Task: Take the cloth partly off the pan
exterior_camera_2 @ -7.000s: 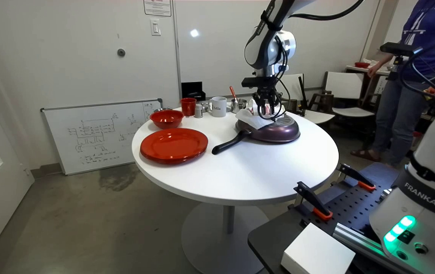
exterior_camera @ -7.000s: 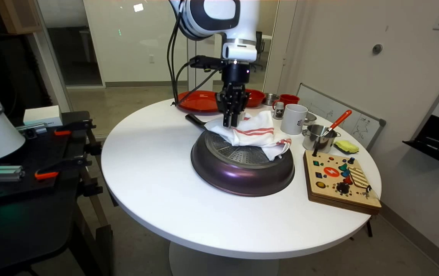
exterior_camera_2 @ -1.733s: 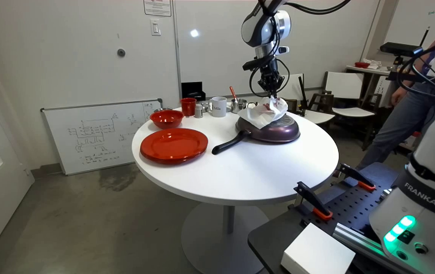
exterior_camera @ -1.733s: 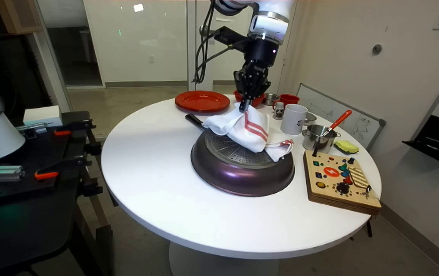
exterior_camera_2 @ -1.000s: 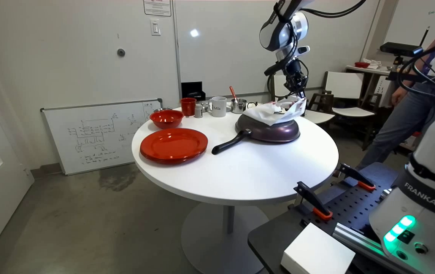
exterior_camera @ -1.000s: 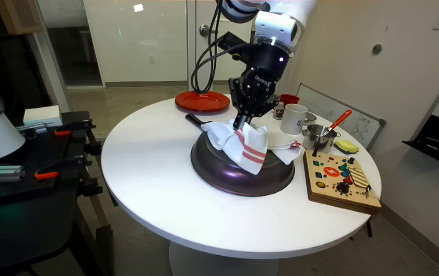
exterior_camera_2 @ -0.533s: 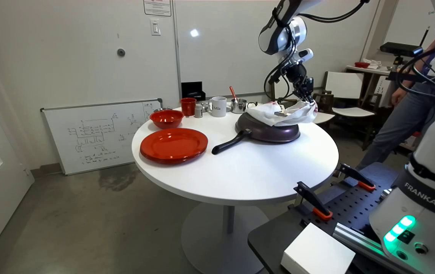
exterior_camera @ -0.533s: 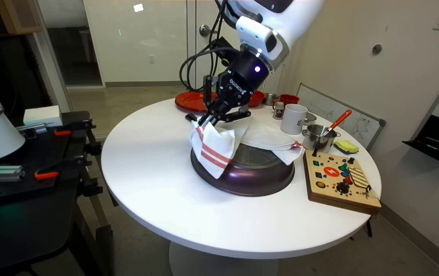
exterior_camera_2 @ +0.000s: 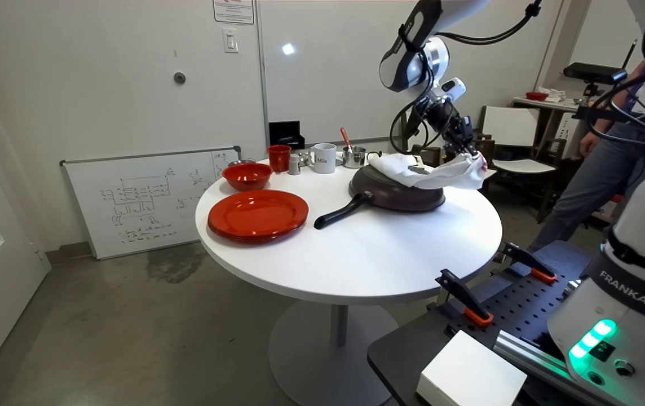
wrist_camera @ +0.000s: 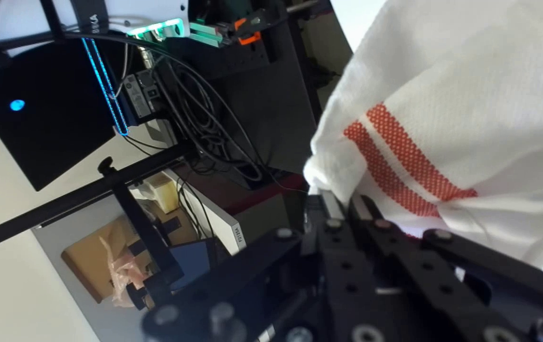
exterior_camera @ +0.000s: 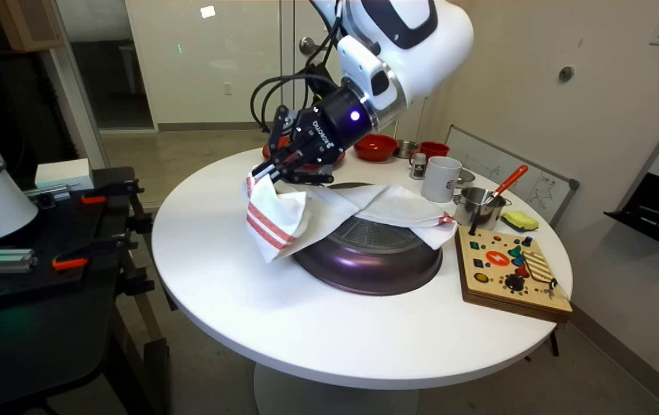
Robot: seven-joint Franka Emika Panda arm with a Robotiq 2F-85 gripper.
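The dark purple pan [exterior_camera: 370, 268] lies upside down on the round table; its black handle [exterior_camera_2: 345, 213] shows in an exterior view. The white cloth with red stripes [exterior_camera: 329, 210] lies partly across the pan's bottom. One end stays on the pan near the wooden board; the other hangs past the rim, held by my gripper [exterior_camera: 266, 172]. The gripper is tilted and shut on a bunched corner of the cloth. In the wrist view the cloth [wrist_camera: 442, 85] is pinched between the fingertips of the gripper [wrist_camera: 345, 202]. Much of the pan's ridged bottom is bare.
A wooden board with knobs [exterior_camera: 508, 274] stands beside the pan. A white mug [exterior_camera: 441, 180], a steel pot [exterior_camera: 475, 208] with a red-handled tool and a yellow sponge [exterior_camera: 519, 220] are near. Red plates [exterior_camera_2: 257, 214] and a red bowl [exterior_camera_2: 247, 176] stand by the handle side.
My gripper took hold of the cloth, lifted it, then tilted and swung past the pan's rim, toward the robot base. The held end moved off the pan and the cloth stretched out. The pan stayed.
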